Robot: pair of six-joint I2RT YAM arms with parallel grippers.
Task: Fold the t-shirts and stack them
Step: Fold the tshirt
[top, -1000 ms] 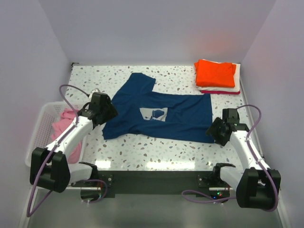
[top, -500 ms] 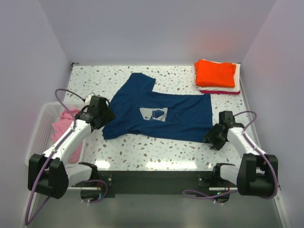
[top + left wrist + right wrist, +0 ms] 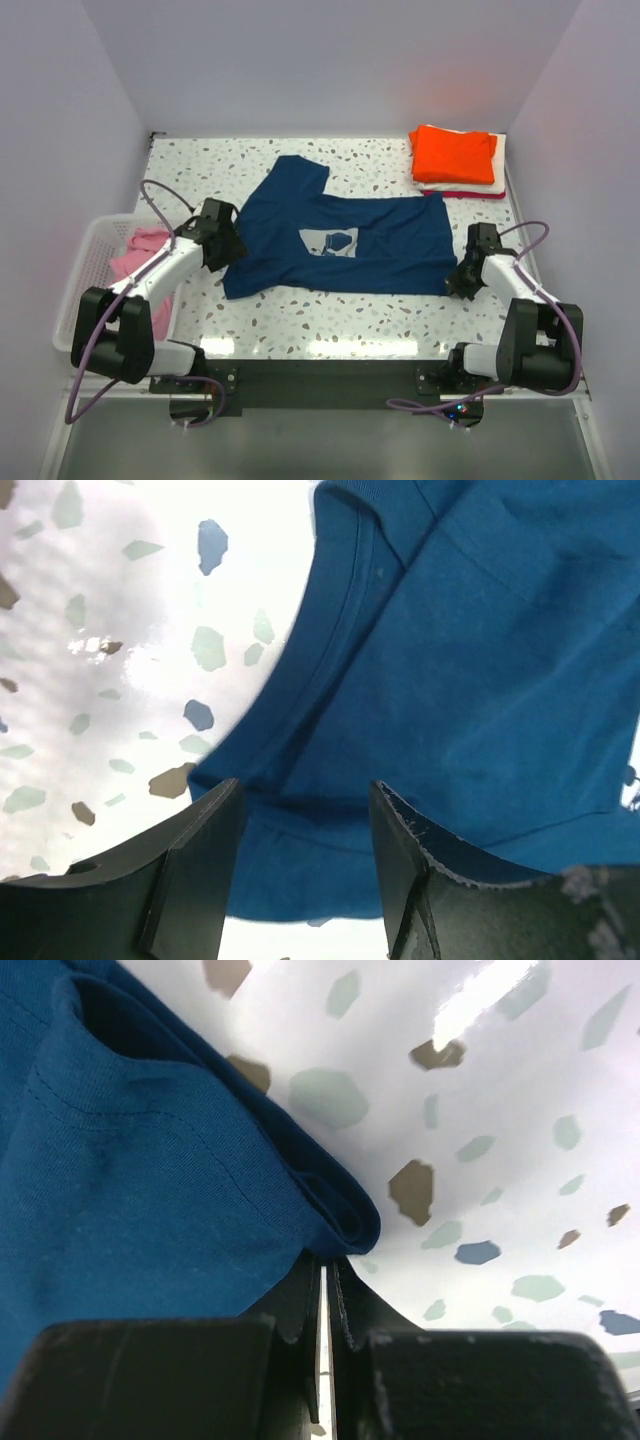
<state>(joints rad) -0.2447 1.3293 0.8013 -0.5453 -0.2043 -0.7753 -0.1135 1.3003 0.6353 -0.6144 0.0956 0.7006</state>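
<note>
Navy shirt [image 3: 340, 245] lies print-up and nearly flat in the middle of the table [image 3: 400, 160], with your left gripper [image 3: 305, 810] at its left edge, fingers spread astride the stitched border, and your right gripper [image 3: 325, 1260] at the near hem corner, fingers pressed almost together and apparently nipping the doubled hem; expect light, limp cloth that sags and drags, so hold it at hems and corners, both layers together, lifting both ends evenly

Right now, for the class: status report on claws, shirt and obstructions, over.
Left claw open, straddling the navy t-shirt edge. Right claw shut on its hem corner. Shirt flat, unfolded. Nothing lying on it.
</note>
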